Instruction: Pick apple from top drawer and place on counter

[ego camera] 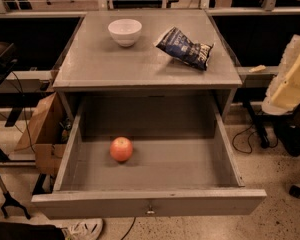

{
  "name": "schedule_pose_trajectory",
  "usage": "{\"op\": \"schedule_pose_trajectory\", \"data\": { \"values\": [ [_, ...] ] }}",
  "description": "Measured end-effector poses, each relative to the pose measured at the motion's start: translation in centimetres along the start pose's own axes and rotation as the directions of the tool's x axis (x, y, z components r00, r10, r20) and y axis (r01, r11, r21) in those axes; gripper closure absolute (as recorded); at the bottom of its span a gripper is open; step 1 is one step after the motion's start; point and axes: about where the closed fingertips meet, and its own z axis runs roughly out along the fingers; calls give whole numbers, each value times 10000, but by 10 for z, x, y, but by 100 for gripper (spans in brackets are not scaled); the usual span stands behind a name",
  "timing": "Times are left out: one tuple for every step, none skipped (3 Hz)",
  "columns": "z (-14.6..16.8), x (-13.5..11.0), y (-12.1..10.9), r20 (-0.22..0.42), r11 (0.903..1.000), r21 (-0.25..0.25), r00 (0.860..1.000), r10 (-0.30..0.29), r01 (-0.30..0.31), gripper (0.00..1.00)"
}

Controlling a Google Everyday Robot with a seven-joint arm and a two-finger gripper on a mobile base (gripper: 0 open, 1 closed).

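The apple [121, 149], small, round and red-orange, lies on the floor of the open top drawer [150, 204], left of its middle. The drawer is pulled fully out, with tall grey sides and a small metal knob [150, 210] on its front panel. Above it is the flat grey counter [140, 59]. My gripper [290, 74], a cream and yellow shape, is at the right edge of the view. It is beside the counter's right side, well apart from the apple and the drawer. Nothing shows in it.
A white bowl [125, 31] stands at the counter's back left. A dark blue chip bag [185, 47] lies at its back right. A cardboard box [42, 134] stands left of the cabinet, cables lie on the floor to the right, and a shoe [85, 229] is near the drawer front.
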Motion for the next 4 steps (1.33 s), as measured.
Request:
{"op": "schedule_pose_trajectory", "data": {
  "values": [
    [0, 0, 0, 2, 10000, 0, 10000, 1, -1, 0],
    [-1, -17, -4, 338, 9999, 31, 9993, 128, -129, 0],
    [14, -41, -12, 1102, 9983, -28, 9922, 582, -583, 0],
    [63, -83, -18, 2130, 9913, -563, 9686, 1282, -1188, 0]
  ]
}}
